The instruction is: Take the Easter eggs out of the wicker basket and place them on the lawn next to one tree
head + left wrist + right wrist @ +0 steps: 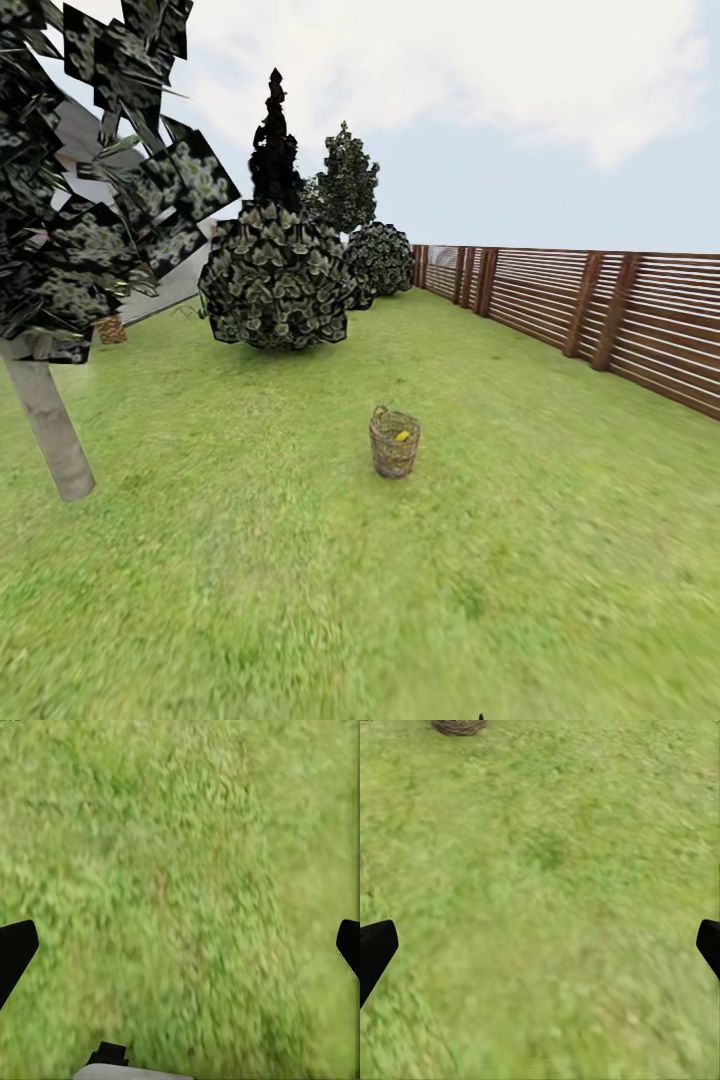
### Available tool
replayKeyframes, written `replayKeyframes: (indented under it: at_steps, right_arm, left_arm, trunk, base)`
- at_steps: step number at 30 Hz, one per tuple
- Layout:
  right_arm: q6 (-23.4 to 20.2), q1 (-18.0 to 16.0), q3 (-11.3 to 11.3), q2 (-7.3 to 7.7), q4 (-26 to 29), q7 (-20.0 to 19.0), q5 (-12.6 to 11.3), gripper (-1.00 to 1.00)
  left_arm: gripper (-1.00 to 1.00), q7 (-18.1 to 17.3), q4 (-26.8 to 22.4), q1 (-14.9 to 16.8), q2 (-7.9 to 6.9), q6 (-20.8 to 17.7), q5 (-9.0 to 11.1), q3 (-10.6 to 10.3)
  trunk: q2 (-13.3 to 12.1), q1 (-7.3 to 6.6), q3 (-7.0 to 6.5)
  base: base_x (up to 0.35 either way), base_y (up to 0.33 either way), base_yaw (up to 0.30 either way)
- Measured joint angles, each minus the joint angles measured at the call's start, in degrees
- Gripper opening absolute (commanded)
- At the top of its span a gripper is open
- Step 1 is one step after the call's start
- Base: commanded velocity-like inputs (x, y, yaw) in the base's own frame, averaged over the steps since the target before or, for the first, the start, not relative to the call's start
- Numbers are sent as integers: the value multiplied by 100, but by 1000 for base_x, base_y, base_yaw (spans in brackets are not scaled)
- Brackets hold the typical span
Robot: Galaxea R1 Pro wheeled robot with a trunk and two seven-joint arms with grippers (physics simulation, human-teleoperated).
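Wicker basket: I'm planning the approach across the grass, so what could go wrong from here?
1. The wicker basket stands free on the lawn; a bump on arrival could tip it.
2. Only a glimpse of yellow shows inside, so the egg count is unconfirmed.
3. The pale-trunked tree stands well off to the left, meaning repeated carries.

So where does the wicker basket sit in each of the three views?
Head view: wicker basket stands on the lawn, just right of centre.
Right wrist view: its base at the top edge.
Left wrist view: grass, no basket.
Shared landmark: the lawn.
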State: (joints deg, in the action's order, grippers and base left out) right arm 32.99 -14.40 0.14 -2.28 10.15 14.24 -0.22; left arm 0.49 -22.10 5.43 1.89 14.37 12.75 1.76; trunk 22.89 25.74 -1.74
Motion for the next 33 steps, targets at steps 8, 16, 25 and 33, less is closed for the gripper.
replayKeyframes:
  at_steps: [8, 16, 25, 33]
  right_arm:
    - [1, -1, 4, 0, -1, -1, 3, 100]
    - [1, -1, 8, 0, -1, -1, 5, 100]
    - [1, -1, 8, 0, -1, -1, 5, 100]
    - [1, -1, 3, 0, -1, -1, 1, 100]
  left_arm:
    - [100, 0, -1, -1, 0, 5, 0, 0]
    - [100, 0, 0, -1, 0, 6, 1, 3]
    - [100, 0, 0, -1, 0, 7, 1, 8]
    - [100, 1, -1, -1, 0, 1, -7, 8]
  trunk:
    - [0, 0, 0]
    - [0, 0, 0]
    - [0, 0, 0]
    - [0, 0, 0]
  base:
    - [227, -208, 204]
    - [232, -242, 271]
    - [233, -247, 274]
    - [234, -248, 275]
